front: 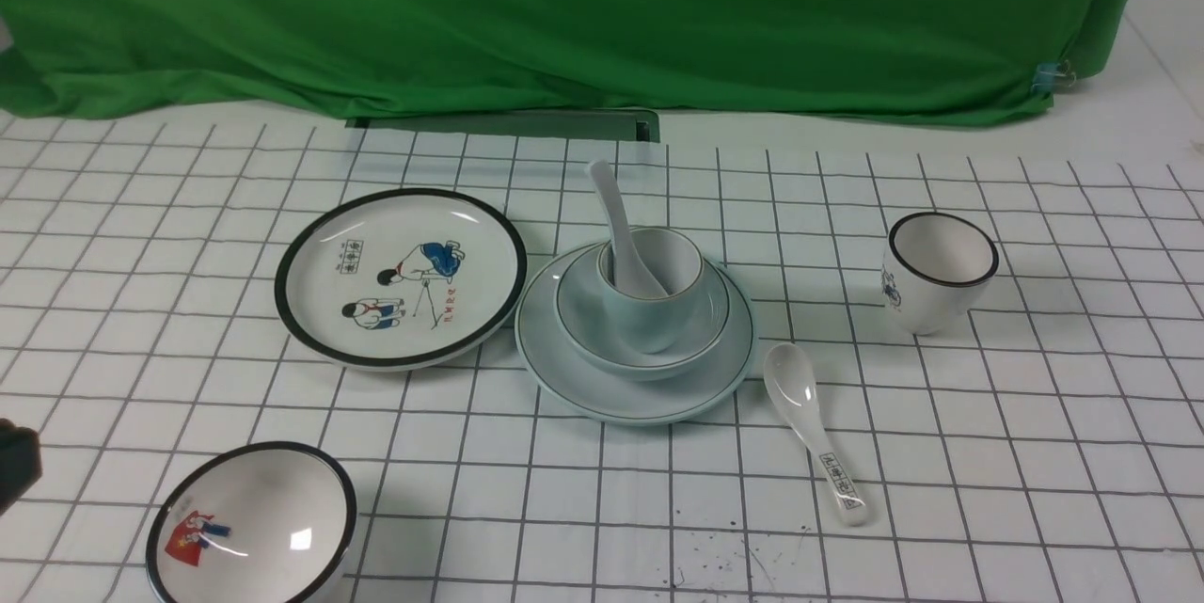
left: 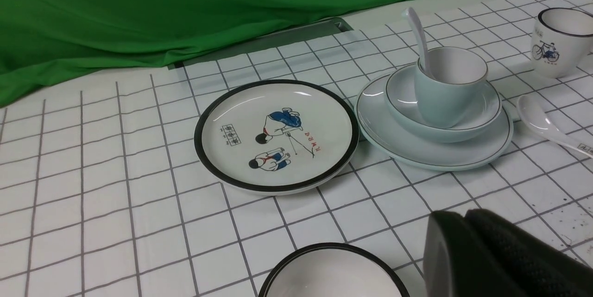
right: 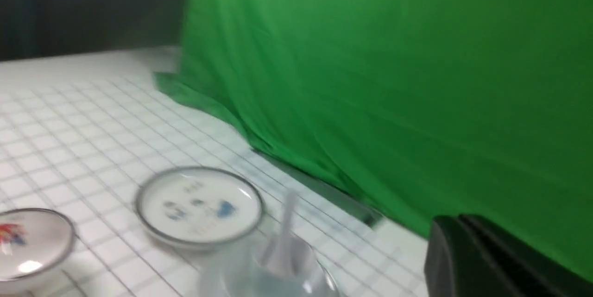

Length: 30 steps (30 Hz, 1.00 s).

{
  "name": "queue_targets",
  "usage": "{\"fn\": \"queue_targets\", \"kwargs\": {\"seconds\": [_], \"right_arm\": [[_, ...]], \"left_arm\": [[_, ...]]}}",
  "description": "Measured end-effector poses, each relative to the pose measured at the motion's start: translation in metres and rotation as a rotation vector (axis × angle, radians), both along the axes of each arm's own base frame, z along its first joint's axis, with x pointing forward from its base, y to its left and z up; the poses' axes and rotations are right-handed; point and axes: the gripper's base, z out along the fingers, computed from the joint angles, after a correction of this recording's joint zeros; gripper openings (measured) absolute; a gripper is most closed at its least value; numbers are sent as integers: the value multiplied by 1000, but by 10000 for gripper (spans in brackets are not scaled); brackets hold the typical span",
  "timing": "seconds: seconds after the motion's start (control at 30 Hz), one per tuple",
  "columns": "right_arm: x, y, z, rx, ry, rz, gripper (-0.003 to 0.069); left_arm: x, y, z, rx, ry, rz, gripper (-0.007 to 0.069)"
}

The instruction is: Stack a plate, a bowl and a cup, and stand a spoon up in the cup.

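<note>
Spoon (front: 623,231) upright in cup (front: 658,288) – stack done; both grippers apparently closed, empty – wrist views partial

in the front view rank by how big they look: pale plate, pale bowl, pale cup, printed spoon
1. Pale plate
2. Pale bowl
3. Pale cup and printed spoon: unsure, since the spoon lies nearer the camera and is long but slim.

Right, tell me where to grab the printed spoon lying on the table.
Take the printed spoon across its handle, near the black print, coming straight down. It lies flat beside the plate, bowl end toward it and handle toward the robot; the handle is narrow and has free cloth on both sides.
</note>
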Motion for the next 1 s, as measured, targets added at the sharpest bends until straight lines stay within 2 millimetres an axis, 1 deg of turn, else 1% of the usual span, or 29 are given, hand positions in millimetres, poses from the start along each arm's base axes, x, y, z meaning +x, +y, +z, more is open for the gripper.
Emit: {"fn": "queue_targets", "kwargs": {"seconds": [0.1, 0.2, 0.27, 0.3, 0.33, 0.37, 0.4, 0.47, 0.53, 0.57, 0.7, 0.77, 1.0], "right_arm": [[-5, -16, -30, 34, 12, -134, 10], [-9, -31, -70, 47, 50, -282, 10], [-13, -40, -93, 80, 75, -390, 10], [-16, -43, -100, 88, 76, -424, 10], [-20, -49, -119, 129, 97, -510, 10], [-19, -50, -121, 127, 104, -519, 10], [-24, -54, -134, 148, 99, -583, 10], [-27, -58, -154, 161, 114, -648, 10], [-30, -60, -169, 164, 119, -694, 10], [-30, -61, -173, 168, 123, -707, 10], [-31, -62, -178, 169, 144, -721, 10], [-32, -62, -182, 156, 182, -730, 10], [-32, -62, -183, 152, 197, -725, 10]], "left_arm": [[0, 0, 0, 1, 0, 0, -27], [0, 0, 0, 1, 0, 0, -27], [0, 0, 0, 1, 0, 0, -27], [0, 0, 0, 1, 0, 0, -27], [0, 0, 0, 1, 0, 0, -27], [0, 0, 0, 1, 0, 0, -27], [0, 0, 0, 1, 0, 0, -27], [0, 0, 0, 1, 0, 0, -27], [0, 0, 0, 1, 0, 0, -27], [0, 0, 0, 1, 0, 0, -27], [0, 0, 0, 0, -1, 0, -27], [0, 0, 0, 0, -1, 0, -27], [0, 0, 0, 0, -1, 1, -27]]}}
